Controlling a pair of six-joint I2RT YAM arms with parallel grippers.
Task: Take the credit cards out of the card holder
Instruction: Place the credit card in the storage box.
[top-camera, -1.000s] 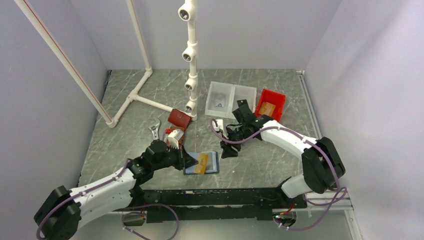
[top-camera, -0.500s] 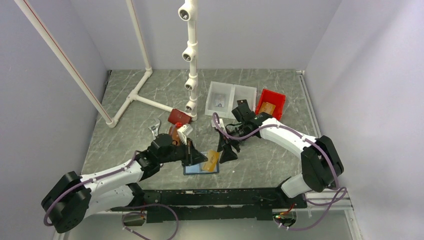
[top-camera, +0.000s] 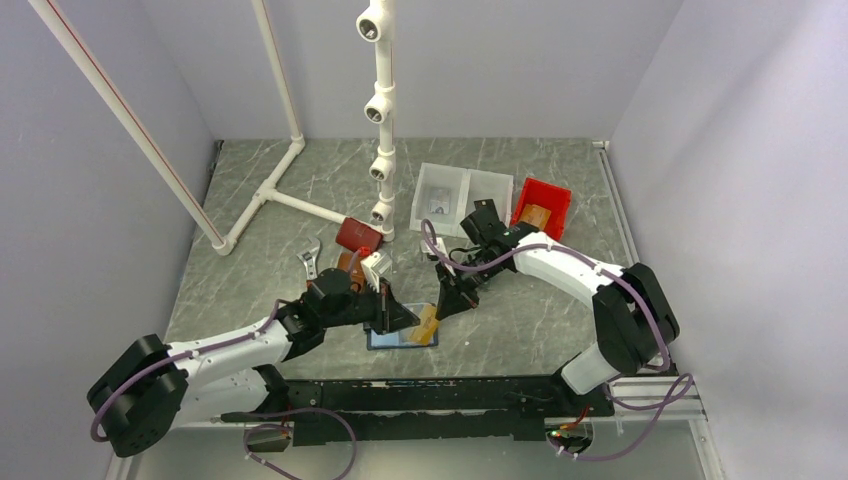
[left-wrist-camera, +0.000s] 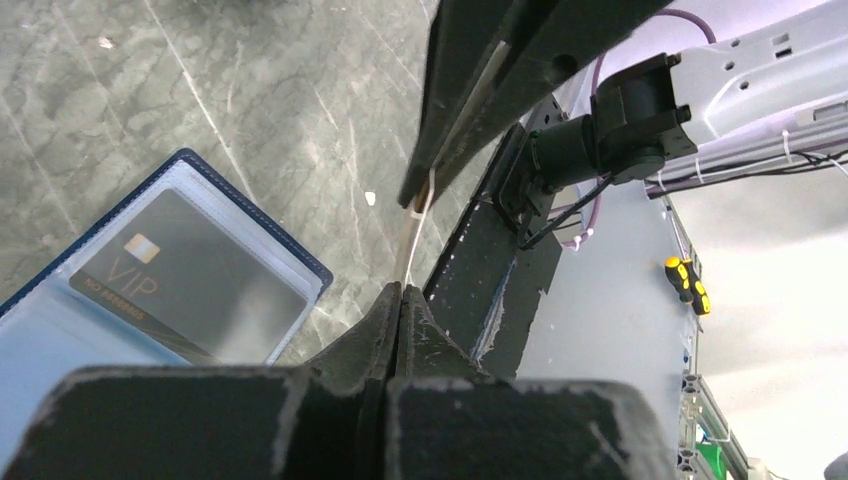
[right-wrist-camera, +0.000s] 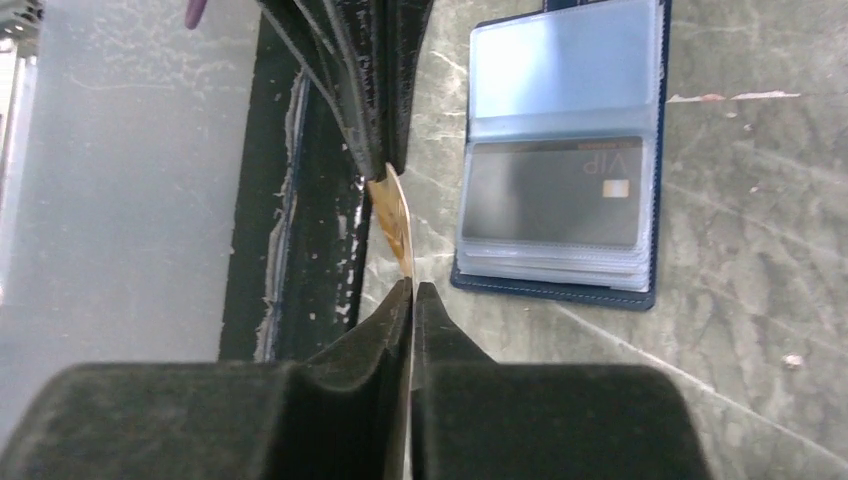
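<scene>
My left gripper (left-wrist-camera: 398, 292) and right gripper (right-wrist-camera: 412, 287) both pinch one orange card (right-wrist-camera: 392, 212) just beside the open card holder (right-wrist-camera: 560, 80) at the worktop's near edge. A black card (right-wrist-camera: 553, 193) sits in its pocket. A red wallet (top-camera: 357, 235) and a wrench (top-camera: 310, 263) lie behind my left arm, which hides the holder's left part from above.

card holder (top-camera: 399, 338) on table (top-camera: 520, 320) ctr-front | card A (right-wrist-camera: 552, 192) in its pocket | card B (top-camera: 426, 322) by its R edge

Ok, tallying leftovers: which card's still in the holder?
The black VIP card, sleeved in the open navy holder; the orange-tan card is out, pinched by left gripper and right gripper.
</scene>
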